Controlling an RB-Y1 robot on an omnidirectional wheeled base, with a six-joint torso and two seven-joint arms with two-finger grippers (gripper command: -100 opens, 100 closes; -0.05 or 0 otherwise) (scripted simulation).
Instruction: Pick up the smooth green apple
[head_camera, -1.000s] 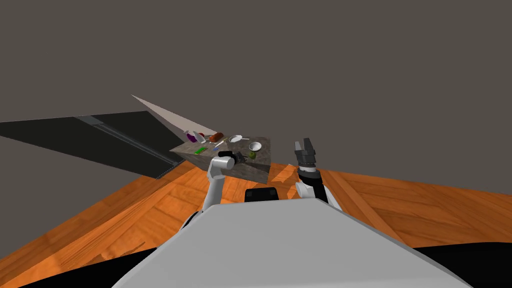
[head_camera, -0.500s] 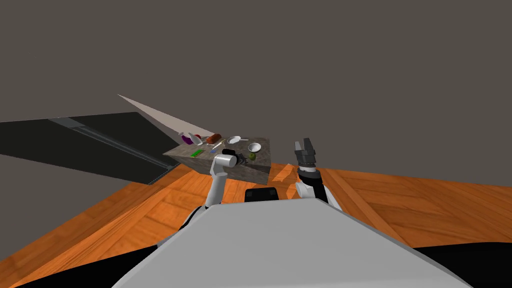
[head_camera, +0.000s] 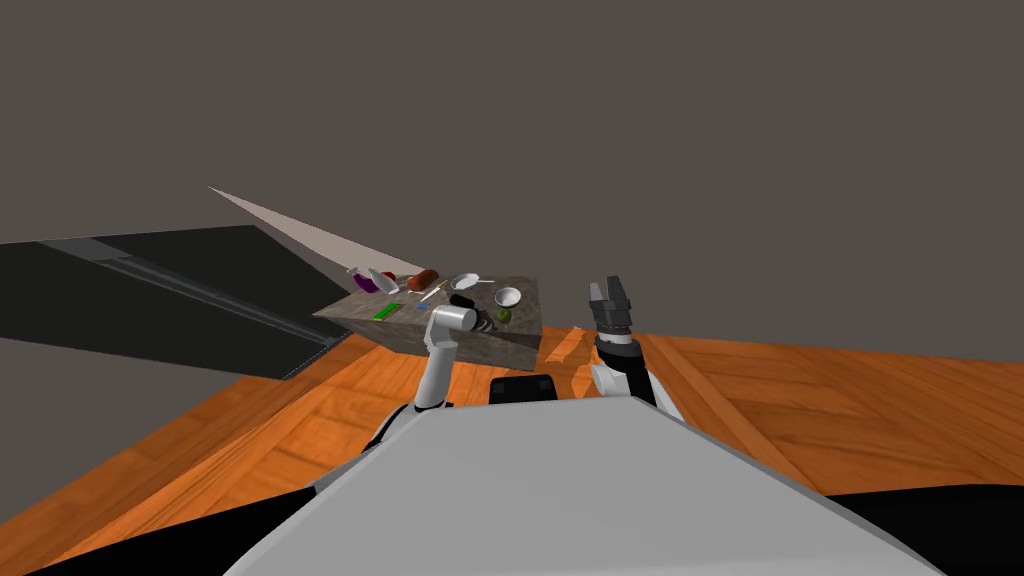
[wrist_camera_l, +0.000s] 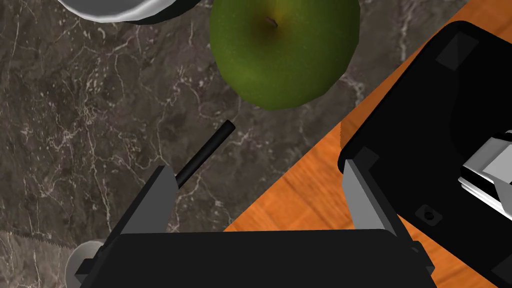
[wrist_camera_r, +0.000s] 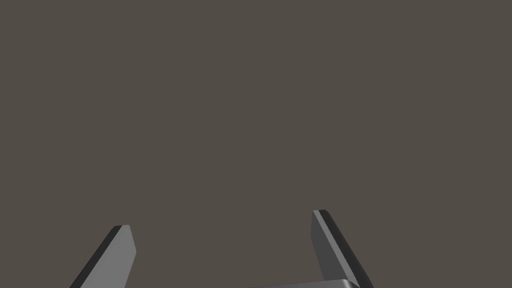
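A smooth green apple (wrist_camera_l: 282, 50) with a brown stem pit rests on a dark marble table top (wrist_camera_l: 75, 125), near the table's edge. My left gripper (wrist_camera_l: 257, 185) hangs open just above the table, and the apple lies a short way beyond its fingertips, apart from them. In the head view the apple (head_camera: 504, 314) sits at the near right part of the table (head_camera: 400, 338), with the left gripper (head_camera: 488, 320) right beside it. My right gripper (head_camera: 609, 292) is raised to the right of the table, its fingers open (wrist_camera_r: 222, 232).
A white bowl (wrist_camera_l: 115, 7) stands just beyond the apple, and a thin black rod (wrist_camera_l: 205, 152) lies by the left finger. Farther back on the table are a white pan (head_camera: 466, 282), a reddish-brown item (head_camera: 423, 278), a purple item (head_camera: 366, 284) and a green strip (head_camera: 386, 311). Orange wood floor (head_camera: 250, 420) surrounds the table.
My head view has shifted a little, so the table's left side sits farther left. The left forearm has edged toward the apple. The right arm has not moved.
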